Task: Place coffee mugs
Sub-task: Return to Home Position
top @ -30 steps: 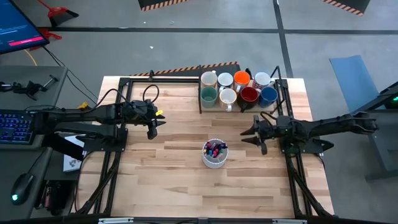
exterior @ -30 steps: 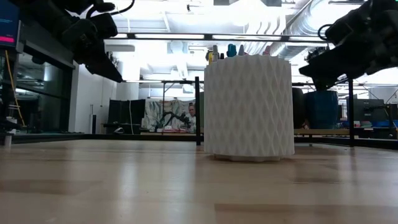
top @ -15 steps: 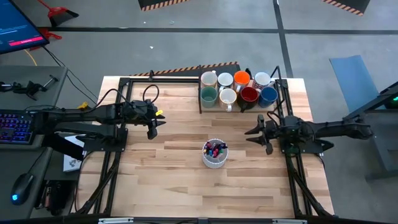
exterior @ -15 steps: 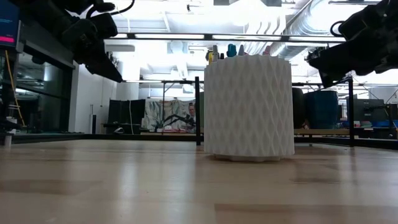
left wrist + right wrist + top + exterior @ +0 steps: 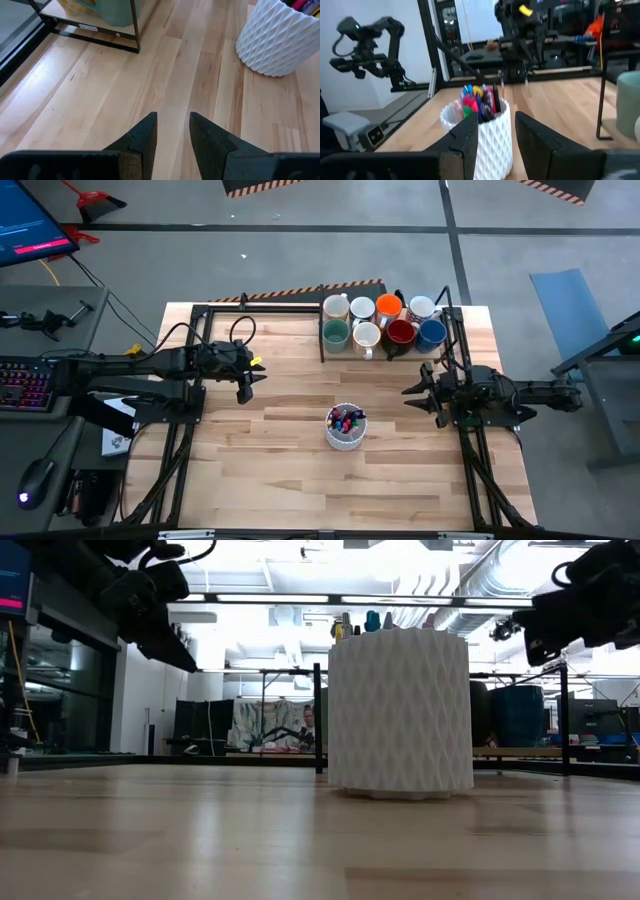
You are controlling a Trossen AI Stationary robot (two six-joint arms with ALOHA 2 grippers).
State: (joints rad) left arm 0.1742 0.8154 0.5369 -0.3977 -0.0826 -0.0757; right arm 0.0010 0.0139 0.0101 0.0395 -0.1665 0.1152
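Observation:
Several coffee mugs [image 5: 383,321] stand upright on their bases in two rows inside a black frame [image 5: 322,340] at the table's far edge, among them an orange [image 5: 389,307], a dark red [image 5: 401,332], a blue [image 5: 432,332] and a teal one [image 5: 336,332]. My left gripper [image 5: 172,117] hovers open over bare wood at the table's left [image 5: 246,387], pointing slantwise down. My right gripper [image 5: 495,120] hangs open and level at the table's right [image 5: 418,395], nearer than the mugs. Neither holds anything.
A white ribbed cup full of coloured pens [image 5: 346,426] stands mid-table between the grippers, large in the low view [image 5: 400,715]. The black frame's posts [image 5: 134,25] edge the mug corner. Bare wood lies near and left of the cup.
My right gripper has drawn back toward the table's right edge and tipped up from a downward slant to level, staying open. The left arm, the mugs and the pen cup have kept still.

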